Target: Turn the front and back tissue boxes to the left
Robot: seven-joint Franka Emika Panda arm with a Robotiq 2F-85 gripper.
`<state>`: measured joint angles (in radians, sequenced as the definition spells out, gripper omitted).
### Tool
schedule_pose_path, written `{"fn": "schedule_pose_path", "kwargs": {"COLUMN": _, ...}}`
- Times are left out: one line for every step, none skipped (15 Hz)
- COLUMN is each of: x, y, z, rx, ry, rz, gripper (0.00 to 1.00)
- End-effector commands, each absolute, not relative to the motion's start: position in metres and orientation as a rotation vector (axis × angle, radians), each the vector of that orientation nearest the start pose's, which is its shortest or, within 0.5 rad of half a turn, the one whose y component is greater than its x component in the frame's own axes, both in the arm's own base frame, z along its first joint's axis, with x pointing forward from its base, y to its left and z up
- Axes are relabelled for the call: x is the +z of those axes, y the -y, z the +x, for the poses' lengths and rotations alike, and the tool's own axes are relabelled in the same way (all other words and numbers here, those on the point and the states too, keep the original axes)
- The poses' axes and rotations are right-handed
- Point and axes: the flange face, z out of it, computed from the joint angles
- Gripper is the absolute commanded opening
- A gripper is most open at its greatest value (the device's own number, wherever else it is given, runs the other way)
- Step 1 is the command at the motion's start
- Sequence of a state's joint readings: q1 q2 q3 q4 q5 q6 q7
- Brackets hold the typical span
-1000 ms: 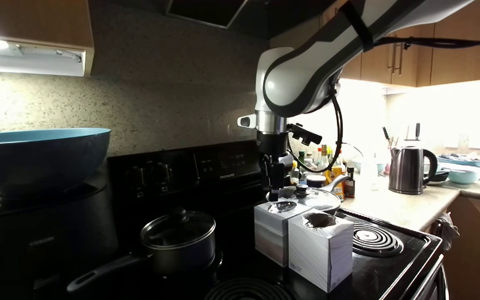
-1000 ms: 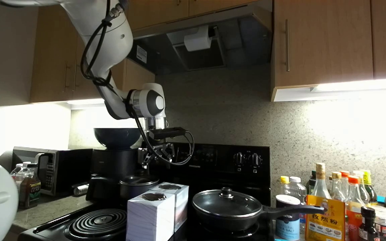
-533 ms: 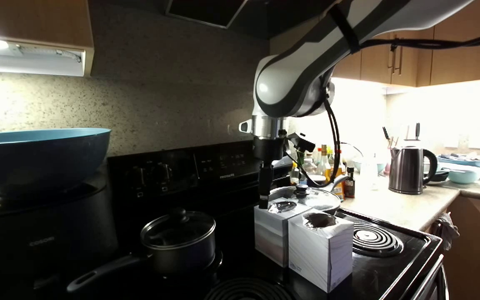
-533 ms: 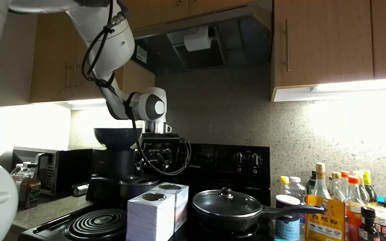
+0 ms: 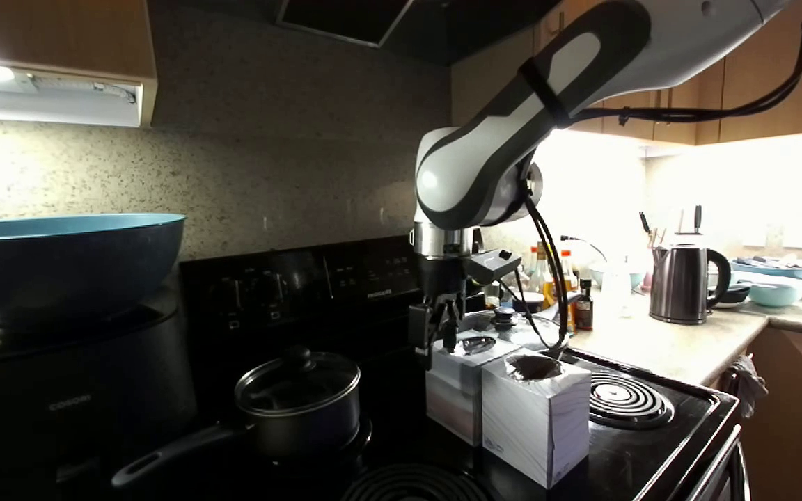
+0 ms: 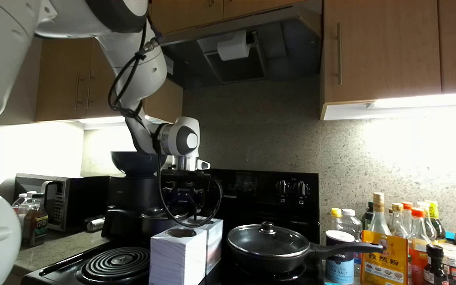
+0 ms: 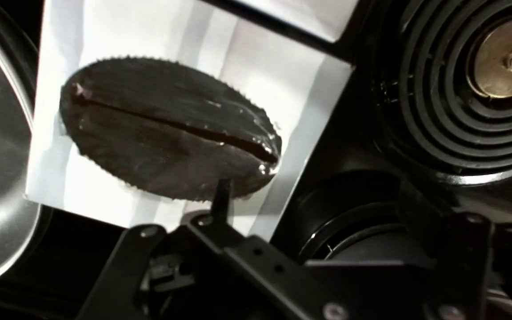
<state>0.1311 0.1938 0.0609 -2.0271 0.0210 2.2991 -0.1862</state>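
Observation:
The front tissue box (image 5: 533,424) is white with a dark oval top opening. It stands on the stove and also shows in an exterior view (image 6: 178,257). The back tissue box (image 5: 453,393) stands close behind it and shows in an exterior view (image 6: 214,241). The back box's top fills much of the wrist view (image 7: 300,66); an edge of the front box (image 7: 314,15) shows at the top. My gripper (image 5: 437,351) is open and empty, pointing down. In the wrist view (image 7: 318,191), one finger overlaps the back box's opening; the other is beyond its side. I cannot tell whether they touch.
A pan with a glass lid (image 6: 269,245) stands beside the back box. A black lidded pot (image 5: 296,410) stands on the opposite side. A coil burner (image 6: 113,261) lies near the front box. Bottles (image 6: 398,225) line the counter. A range hood (image 6: 244,51) hangs above.
My gripper has come down to the top of the back box, and the wrist has turned. The arm has lowered. Both boxes stand where they were.

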Motion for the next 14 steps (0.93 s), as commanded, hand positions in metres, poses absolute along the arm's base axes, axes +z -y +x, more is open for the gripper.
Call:
{"fn": "schedule_pose_path", "kwargs": {"x": 0.358, "y": -0.113, "z": 0.586, "rx": -0.158, "ry": 0.372, "rz": -3.11, "gripper": 0.68}}
{"fn": "schedule_pose_path", "kwargs": {"x": 0.358, "y": -0.113, "z": 0.587, "rx": -0.163, "ry": 0.335, "rz": -3.117, "gripper": 0.63}}
{"fn": "schedule_pose_path", "kwargs": {"x": 0.358, "y": -0.112, "z": 0.587, "rx": -0.163, "ry": 0.301, "rz": -3.126, "gripper": 0.55}}
{"fn": "schedule_pose_path", "kwargs": {"x": 0.36, "y": -0.112, "z": 0.586, "rx": -0.165, "ry": 0.272, "rz": -3.135, "gripper": 0.49}}
{"fn": "schedule_pose_path", "kwargs": {"x": 0.363, "y": -0.112, "z": 0.585, "rx": -0.18, "ry": 0.247, "rz": -3.139, "gripper": 0.64}}
{"fn": "schedule_pose_path", "kwargs": {"x": 0.368, "y": -0.112, "z": 0.582, "rx": -0.194, "ry": 0.229, "rz": -3.141, "gripper": 0.89}}
{"fn": "schedule_pose_path", "kwargs": {"x": 0.371, "y": -0.111, "z": 0.578, "rx": -0.189, "ry": 0.215, "rz": -3.144, "gripper": 0.89}}
{"fn": "schedule_pose_path", "kwargs": {"x": 0.374, "y": -0.111, "z": 0.575, "rx": -0.193, "ry": 0.202, "rz": -3.145, "gripper": 0.95}}
{"fn": "schedule_pose_path", "kwargs": {"x": 0.377, "y": -0.111, "z": 0.572, "rx": -0.197, "ry": 0.192, "rz": -3.144, "gripper": 0.98}}
{"fn": "schedule_pose_path", "kwargs": {"x": 0.379, "y": -0.11, "z": 0.569, "rx": -0.198, "ry": 0.176, "rz": -3.145, "gripper": 1.0}}
{"fn": "schedule_pose_path", "kwargs": {"x": 0.379, "y": -0.11, "z": 0.567, "rx": -0.195, "ry": 0.164, "rz": -3.146, "gripper": 1.0}}
{"fn": "schedule_pose_path", "kwargs": {"x": 0.38, "y": -0.109, "z": 0.565, "rx": -0.192, "ry": 0.147, "rz": -3.147, "gripper": 1.0}}
{"fn": "schedule_pose_path", "kwargs": {"x": 0.38, "y": -0.109, "z": 0.562, "rx": -0.192, "ry": 0.134, "rz": -3.147, "gripper": 1.0}}
{"fn": "schedule_pose_path", "kwargs": {"x": 0.38, "y": -0.108, "z": 0.56, "rx": -0.186, "ry": 0.118, "rz": -3.143, "gripper": 1.0}}
